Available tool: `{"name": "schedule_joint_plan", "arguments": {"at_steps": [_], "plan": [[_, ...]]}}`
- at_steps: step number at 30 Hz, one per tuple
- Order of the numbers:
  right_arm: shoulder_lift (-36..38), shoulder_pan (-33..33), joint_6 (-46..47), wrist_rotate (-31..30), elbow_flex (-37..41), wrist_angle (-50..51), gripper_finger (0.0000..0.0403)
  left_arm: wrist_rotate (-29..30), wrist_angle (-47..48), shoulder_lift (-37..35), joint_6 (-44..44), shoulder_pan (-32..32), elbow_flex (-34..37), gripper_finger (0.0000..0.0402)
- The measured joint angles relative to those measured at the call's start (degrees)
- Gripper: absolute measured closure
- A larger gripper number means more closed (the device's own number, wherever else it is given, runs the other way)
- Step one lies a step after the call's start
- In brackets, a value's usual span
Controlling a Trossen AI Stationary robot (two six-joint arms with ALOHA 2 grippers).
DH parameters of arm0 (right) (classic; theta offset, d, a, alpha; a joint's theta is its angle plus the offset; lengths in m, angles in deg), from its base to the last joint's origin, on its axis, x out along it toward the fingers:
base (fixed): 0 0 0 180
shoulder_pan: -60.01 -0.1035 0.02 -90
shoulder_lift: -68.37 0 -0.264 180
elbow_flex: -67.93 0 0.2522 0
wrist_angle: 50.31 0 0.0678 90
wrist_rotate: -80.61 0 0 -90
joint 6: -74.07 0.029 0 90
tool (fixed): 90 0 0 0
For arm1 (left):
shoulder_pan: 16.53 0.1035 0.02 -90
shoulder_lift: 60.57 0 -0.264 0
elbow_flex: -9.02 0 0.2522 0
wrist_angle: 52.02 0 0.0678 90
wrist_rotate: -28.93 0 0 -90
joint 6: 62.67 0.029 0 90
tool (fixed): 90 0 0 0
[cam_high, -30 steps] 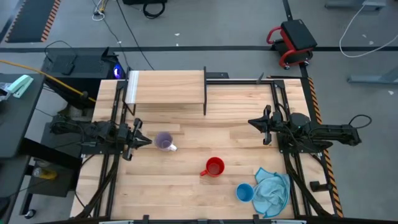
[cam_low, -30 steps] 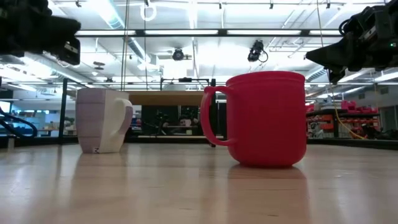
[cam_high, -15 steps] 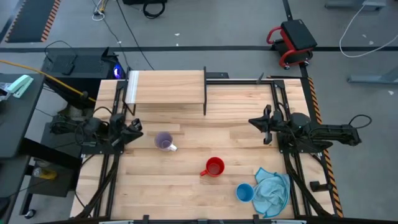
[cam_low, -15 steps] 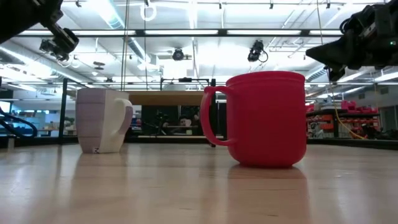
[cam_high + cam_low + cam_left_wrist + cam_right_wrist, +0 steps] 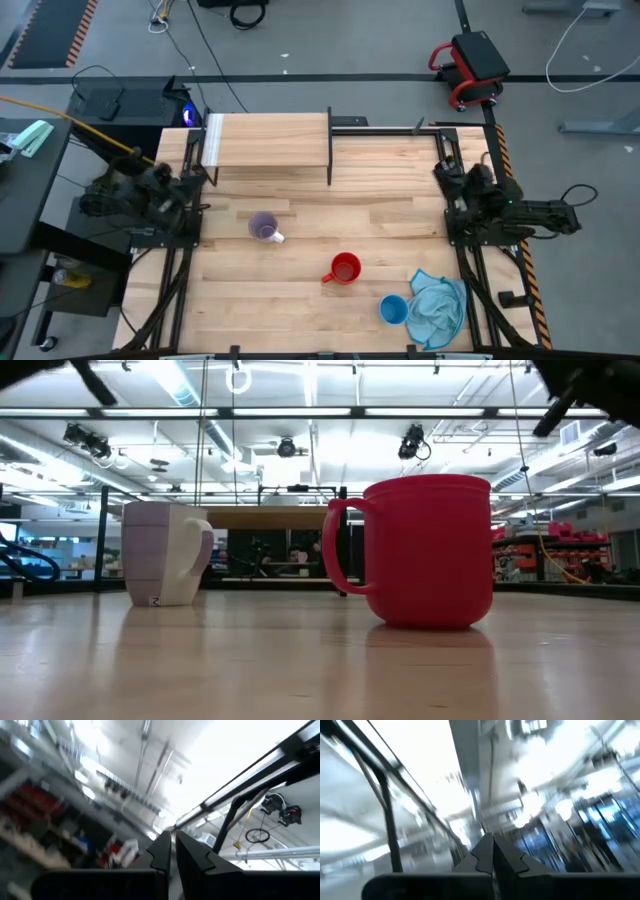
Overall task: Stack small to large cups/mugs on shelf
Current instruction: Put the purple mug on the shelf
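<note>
Three cups stand on the wooden table: a pale purple one (image 5: 263, 227) (image 5: 165, 555) left of centre, a red one (image 5: 344, 268) (image 5: 430, 550) nearer the front, and a light blue one (image 5: 393, 309) at the front right. The shelf (image 5: 268, 140) stands at the far side with nothing on its board. My left gripper (image 5: 193, 183) (image 5: 173, 845) is at the table's left edge, tipped upward, shut and holding nothing. My right gripper (image 5: 447, 172) (image 5: 492, 847) is at the right edge, also tipped upward, shut and holding nothing. Both wrist views look toward the ceiling.
A light blue cloth (image 5: 437, 310) lies bunched beside the blue cup at the front right corner. Black frame rails (image 5: 180, 270) run along the table's left and right sides. Bare wood lies between the cups and the shelf.
Both grippers have risen and tipped from level to pointing upward, drawing back toward their own table edges and out of the low view's upper corners; the left one has also rolled. The cups have stayed where they were.
</note>
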Motion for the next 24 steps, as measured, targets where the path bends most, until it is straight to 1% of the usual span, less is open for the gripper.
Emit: {"name": "schedule_joint_plan", "arguments": {"at_steps": [5, 9, 12, 14, 15, 18, 21, 24], "plan": [[0.0, 0.0, 0.4, 0.0, -0.2, -10.1, 0.0389, -1.3, 2.5, 4.8, 10.1, 0.0, -9.4, 0.0367], [-0.1, 0.0, 0.4, 0.0, -3.3, -9.9, 0.0389, -1.4, 10.4, 11.2, 12.3, 0.0, -17.3, 0.0362], [-0.5, 0.0, 0.4, -0.3, -6.6, -7.1, 0.0389, -1.4, 17.6, 16.3, 12.5, 0.0, -23.3, 0.0358], [-0.6, 0.0, 0.4, -2.1, -9.6, -1.9, 0.0389, -0.9, 23.2, 19.6, 12.4, 0.0, -27.5, 0.0358], [-0.7, 0.0, 0.4, -3.1, -11.5, 2.4, 0.0389, -0.4, 26.2, 21.0, 12.0, 0.0, -29.4, 0.0358], [-1.0, 0.0, 1.0, -6.2, -17.8, 19.1, 0.0387, 1.5, 35.8, 24.7, 11.4, 0.0, -35.8, 0.0362], [-2.6, 0.0, 5.3, -8.5, -24.4, 33.8, 0.0380, 5.2, 47.0, 27.6, 8.1, 0.0, -42.5, 0.0362], [-5.4, 0.0, 8.7, -9.1, -30.6, 44.9, 0.0367, 9.7, 61.2, 30.5, 3.1, 0.0, -49.0, 0.0358]]}}
